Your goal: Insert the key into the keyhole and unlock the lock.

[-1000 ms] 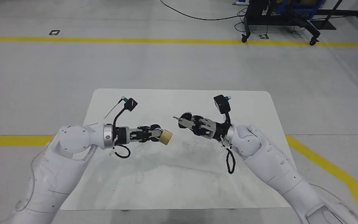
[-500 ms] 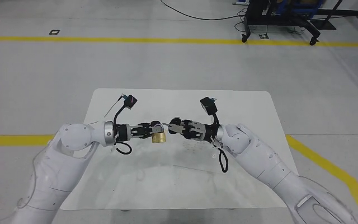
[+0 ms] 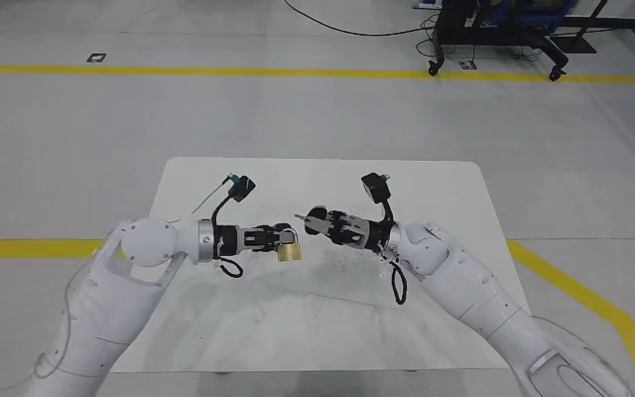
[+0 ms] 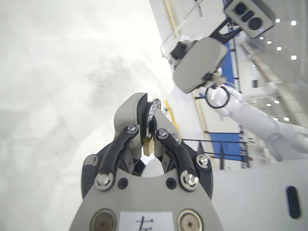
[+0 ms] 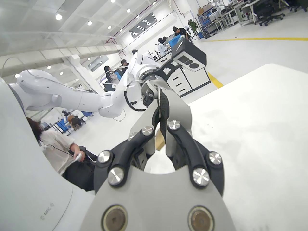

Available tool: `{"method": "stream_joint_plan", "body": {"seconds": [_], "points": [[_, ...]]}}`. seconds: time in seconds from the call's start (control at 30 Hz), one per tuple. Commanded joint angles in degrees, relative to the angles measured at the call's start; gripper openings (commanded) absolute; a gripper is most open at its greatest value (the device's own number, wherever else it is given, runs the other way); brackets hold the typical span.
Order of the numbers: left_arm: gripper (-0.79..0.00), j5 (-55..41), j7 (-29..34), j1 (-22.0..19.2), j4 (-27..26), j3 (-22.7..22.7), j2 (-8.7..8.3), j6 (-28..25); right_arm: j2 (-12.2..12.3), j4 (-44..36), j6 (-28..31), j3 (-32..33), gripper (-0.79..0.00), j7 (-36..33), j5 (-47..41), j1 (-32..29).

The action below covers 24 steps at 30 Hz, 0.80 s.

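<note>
The lock [image 3: 289, 252] is hanging just below the left gripper [image 3: 282, 238], over the table [image 3: 437, 189], while the right gripper [image 3: 312, 220] is pinching the key [image 3: 301, 217] just beside it.

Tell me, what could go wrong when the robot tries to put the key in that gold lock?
1. The left tool pinches the lock only by its silver loop, so the gold body could swing away when pushed.
2. The key in the right tool is thin and apart from the lock. I can't see the keyhole, so it might miss.
3. Both are held above the table; a slip would drop them.
</note>
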<state>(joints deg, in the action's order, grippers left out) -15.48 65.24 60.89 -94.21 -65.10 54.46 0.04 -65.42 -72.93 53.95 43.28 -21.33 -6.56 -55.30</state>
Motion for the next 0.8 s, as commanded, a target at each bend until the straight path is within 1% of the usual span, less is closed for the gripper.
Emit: {"method": "stream_joint_plan", "body": {"seconds": [0.0, 0.07, 0.13, 0.2, 0.43, 0.47, 0.5, 0.57, 0.63, 0.67, 0.77], "points": [[-0.785, -6.6, 0.9, -2.2, 3.9, 1.0, 0.65, 1.0, 0.7, -1.2, -0.7, 0.7, -0.785, -3.3, -9.2, -2.1], [-0.785, -9.5, 2.5, -4.4, 6.7, 2.4, 1.26, 0.4, 1.9, -2.6, -2.4, 2.7, -0.785, -6.7, -15.5, -4.4], [-0.785, -11.1, 2.5, -6.6, 9.4, 3.5, 1.82, 0.6, 3.2, -4.2, -4.1, 5.5, -0.785, -10.2, -19.5, -6.9], [-0.785, -9.9, 2.9, -8.2, 10.7, 4.5, 2.09, 0.6, 4.5, -7.1, -4.9, 8.5, -0.785, -13.3, -22.5, -9.9], [-0.785, -9.9, 2.9, -8.2, 10.7, 4.5, 2.09, 0.6, 4.5, -7.1, -4.9, 8.5, -0.785, -13.3, -22.5, -9.9], [-0.785, -11.0, 2.5, -7.7, 10.3, 4.7, 2.20, 0.5, 4.5, -7.1, -4.9, 8.5, -0.785, -13.3, -22.5, -9.9], [-0.785, -13.7, 2.7, -7.2, 10.8, 4.7, 2.34, 1.6, 4.5, -7.1, -4.9, 8.5, -0.785, -13.3, -22.5, -9.9], [-0.785, -14.8, 2.6, -7.6, 11.4, 5.0, 2.47, 4.8, 4.5, -7.1, -4.9, 8.5, -0.785, -13.3, -22.5, -9.9], [-0.785, -19.3, 3.0, -7.8, 12.3, 5.7, 2.90, 9.5, 4.3, -8.4, -10.3, 8.1, -0.785, -12.3, -24.2, -10.3], [-0.785, -20.4, 2.6, -8.3, 12.9, 5.9, 3.09, 10.9, 4.2, -8.8, -13.7, 8.0, -0.785, -11.8, -25.5, -10.5], [-0.785, -22.1, 1.1, -9.9, 15.6, 7.5, 3.68, 16.9, 4.4, -11.1, -26.3, 8.2, -0.785, -12.3, -30.4, -11.8]]}}
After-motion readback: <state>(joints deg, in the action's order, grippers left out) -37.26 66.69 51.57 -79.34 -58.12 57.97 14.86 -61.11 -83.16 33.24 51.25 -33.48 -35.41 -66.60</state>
